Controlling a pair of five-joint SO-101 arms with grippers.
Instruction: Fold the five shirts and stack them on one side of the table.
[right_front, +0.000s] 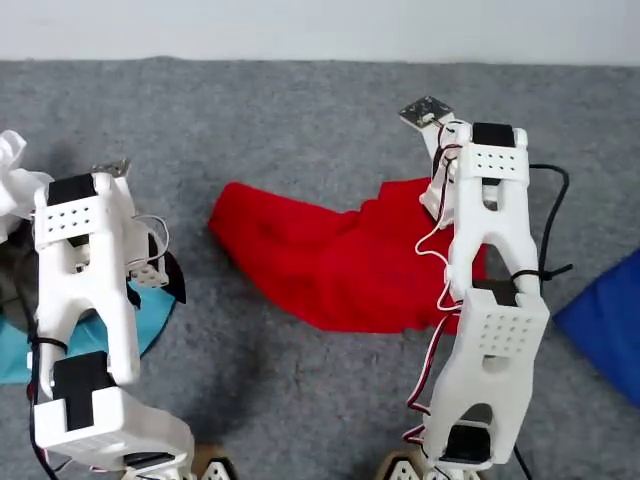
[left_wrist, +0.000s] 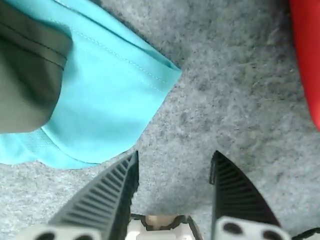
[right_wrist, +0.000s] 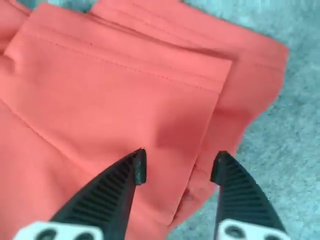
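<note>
A red shirt (right_front: 330, 265) lies crumpled in the middle of the grey table, and its folded edge (right_wrist: 125, 90) lies under my right gripper. My right gripper (right_wrist: 180, 165) hovers open just above that red cloth near its corner, gripping nothing. A turquoise shirt (left_wrist: 100, 95) with a dark grey shirt (left_wrist: 27, 80) on top lies at the table's left side (right_front: 150, 320). My left gripper (left_wrist: 172, 167) hangs open over bare grey felt beside the turquoise shirt's corner. A white garment (right_front: 15, 175) shows at the far left edge.
A blue shirt (right_front: 610, 320) lies at the right edge of the table. The grey felt surface (right_front: 300, 120) runs to a pale wall at the back. A red shirt's edge (left_wrist: 307, 60) shows off to one side of my left gripper.
</note>
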